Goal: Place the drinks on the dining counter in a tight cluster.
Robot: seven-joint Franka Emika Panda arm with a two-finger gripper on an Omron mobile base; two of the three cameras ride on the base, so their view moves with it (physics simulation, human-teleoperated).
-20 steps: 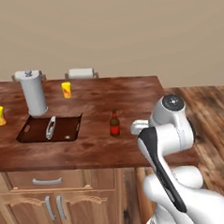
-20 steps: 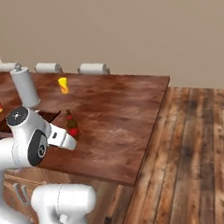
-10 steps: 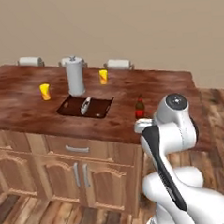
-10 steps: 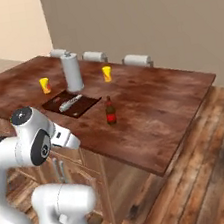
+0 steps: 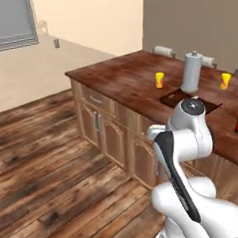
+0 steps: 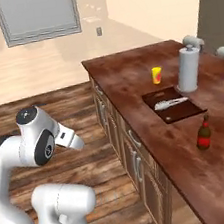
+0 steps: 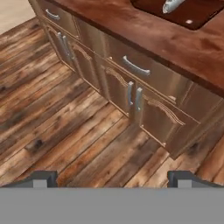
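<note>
gripper [image 7: 112, 177] wide open, seemingly empty

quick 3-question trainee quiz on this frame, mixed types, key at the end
1. True or false: the brown bottle is held by the jaws.
2. Multiple choice: the tall grey canister stands (A) on the floor, (B) on the dining counter beside the sink recess, (C) inside a cabinet.
3. Fill in: the two small cups on the counter are ____ in colour.

Key: 1 false, the bottle stands alone on the counter and the gripper is open over the floor; 2 B; 3 yellow.
</note>
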